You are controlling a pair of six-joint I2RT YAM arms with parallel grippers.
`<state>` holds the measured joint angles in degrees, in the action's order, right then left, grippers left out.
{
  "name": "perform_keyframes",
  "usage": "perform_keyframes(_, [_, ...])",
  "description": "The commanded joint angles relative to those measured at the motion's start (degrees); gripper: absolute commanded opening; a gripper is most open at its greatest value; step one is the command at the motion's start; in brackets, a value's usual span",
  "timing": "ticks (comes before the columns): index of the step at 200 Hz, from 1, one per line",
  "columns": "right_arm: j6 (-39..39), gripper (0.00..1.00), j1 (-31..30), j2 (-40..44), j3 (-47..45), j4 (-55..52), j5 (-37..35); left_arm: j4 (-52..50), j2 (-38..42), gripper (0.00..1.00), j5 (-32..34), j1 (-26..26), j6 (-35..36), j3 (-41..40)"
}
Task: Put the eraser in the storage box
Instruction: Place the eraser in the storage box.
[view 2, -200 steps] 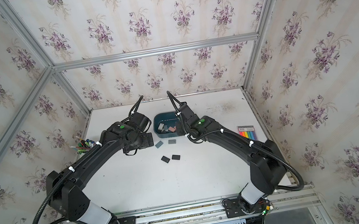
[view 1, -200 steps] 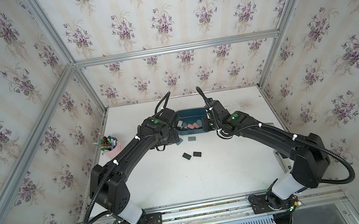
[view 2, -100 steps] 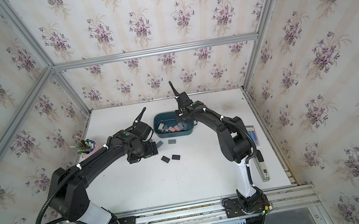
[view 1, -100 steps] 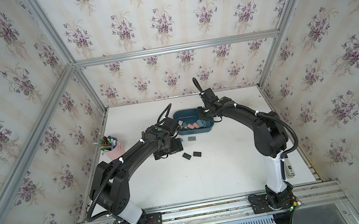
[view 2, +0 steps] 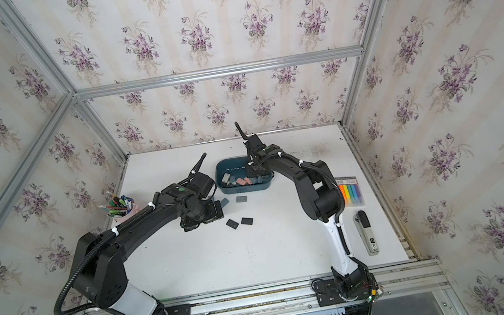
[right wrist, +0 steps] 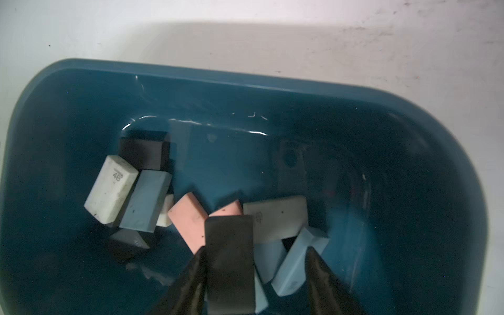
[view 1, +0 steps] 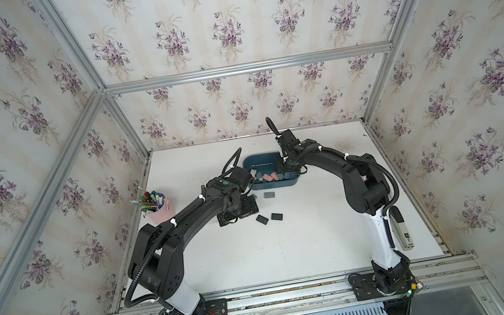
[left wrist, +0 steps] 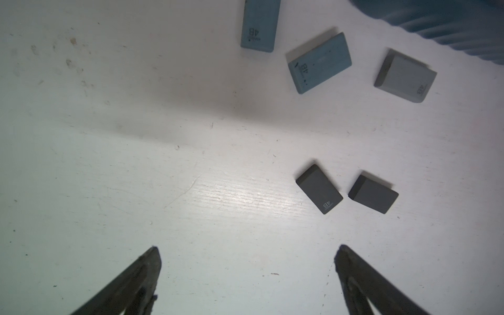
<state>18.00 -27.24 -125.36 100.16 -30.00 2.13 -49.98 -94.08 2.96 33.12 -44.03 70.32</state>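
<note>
**A:** Where was the eraser just then?

**B:** The dark eraser (right wrist: 229, 245) hung over the inside of the storage box (right wrist: 409, 191), above the pink, white and blue erasers (right wrist: 188, 221) lying on its floor. It rested against one finger (right wrist: 191, 272) of the right claw (right wrist: 256, 247). The other finger stood clear of it, so the jaws were apart and nothing clamped it.

**A:** So what did a clean release ask for?

**B:** As I judged it, the claw needed to hold over the tub's middle and open fully, so the eraser dropped off that finger by its own weight. Rubber can cling. After that, a straight lift was the safe way out. A sideways exit risked dragging the eraser over the wall or nudging the box.

**A:** And the other arm?

**B:** The left claw (left wrist: 248, 247) was spread wide and empty, low over the white surface (left wrist: 136, 163). Two dark grey erasers (left wrist: 319, 188) lay just beside each other ahead of it. Two blue erasers (left wrist: 319, 62) and a light grey eraser (left wrist: 405, 75) lay nearer the box. With the dark pair so close together, I would have picked one by its outer edges rather than push a finger into the gap between them.
</note>
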Motion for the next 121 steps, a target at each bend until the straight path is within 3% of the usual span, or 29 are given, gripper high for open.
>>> perform_keyframes(1, [-0.9, 0.66, 0.0, 1.5, -0.3, 0.2, 0.0, 0.6, -0.4, 0.99, -0.2, 0.3, -1.0, 0.1])
perform_keyframes(46, [-1.3, 0.83, -0.1, 4.9, -2.0, 0.8, -2.1, 0.8, -1.4, 0.99, -0.7, 0.7, -1.2, 0.7])
perform_keyframes(78, [-1.6, 0.85, -0.1, 6.7, -3.6, 0.7, -3.6, 0.7, -1.5, 0.99, -0.4, 0.8, -1.4, 1.4])
perform_keyframes(121, [0.3, 0.85, -0.1, 21.1, -13.6, 7.4, -5.0, 1.6, -4.4, 0.99, -1.2, 1.6, -3.8, 3.2])
